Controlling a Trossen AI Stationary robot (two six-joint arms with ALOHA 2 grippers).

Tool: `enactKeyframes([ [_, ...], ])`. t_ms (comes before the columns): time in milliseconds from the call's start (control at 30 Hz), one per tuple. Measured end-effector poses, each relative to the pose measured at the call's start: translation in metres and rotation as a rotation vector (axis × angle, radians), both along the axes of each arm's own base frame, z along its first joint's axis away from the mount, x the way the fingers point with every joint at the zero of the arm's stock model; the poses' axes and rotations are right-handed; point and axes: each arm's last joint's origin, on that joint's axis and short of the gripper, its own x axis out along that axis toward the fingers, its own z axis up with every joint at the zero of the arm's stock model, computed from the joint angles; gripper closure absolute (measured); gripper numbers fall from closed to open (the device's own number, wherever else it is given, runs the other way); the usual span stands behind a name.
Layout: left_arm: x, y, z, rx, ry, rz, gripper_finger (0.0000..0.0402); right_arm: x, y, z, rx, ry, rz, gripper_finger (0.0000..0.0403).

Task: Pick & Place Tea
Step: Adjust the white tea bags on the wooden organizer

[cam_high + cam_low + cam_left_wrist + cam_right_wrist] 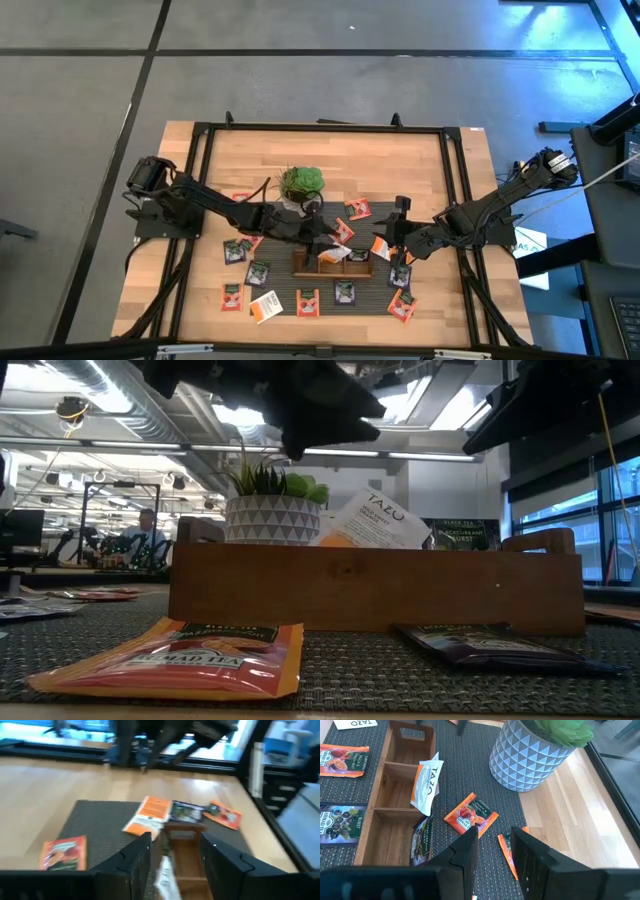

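The tea is several small square sachets, orange-red, dark and white-orange, scattered on the dark mat. A white-orange sachet leans in the middle compartment of the wooden tray. A dark sachet leans in the end compartment nearest my right gripper. My left gripper hovers part open over the tray's middle, with the white sachet below its gap. My right gripper hangs part open right of the tray, above an orange sachet that lies flat on the mat.
A plant in a grey-and-white patterned pot stands just beyond the tray. A black frame runs around the table. Loose sachets lie on the mat's left part and along its near edge. Bare wood lies at the far right.
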Motion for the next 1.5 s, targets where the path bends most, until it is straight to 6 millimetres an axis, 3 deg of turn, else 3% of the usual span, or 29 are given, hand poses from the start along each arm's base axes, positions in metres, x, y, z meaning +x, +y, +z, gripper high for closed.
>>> enactKeyframes([
  [267, 0.011, 0.001, -0.026, -0.023, 0.082, -0.014, 0.0263, 0.000, 0.000, 0.000, 0.000, 0.000, 0.000, 0.0286],
  [833, 0.013, 0.005, -0.032, -0.082, 0.147, -0.040, 0.0308, 0.000, 0.000, 0.000, 0.015, -0.002, -0.013, 0.0286],
  [1133, 0.012, 0.006, -0.033, -0.030, 0.159, -0.062, 0.0392, 0.000, 0.000, 0.000, 0.012, 0.000, -0.012, 0.0286],
  [1500, 0.012, 0.006, -0.033, -0.030, 0.156, -0.063, 0.0399, 0.000, 0.000, 0.000, 0.012, 0.000, -0.011, 0.0286],
])
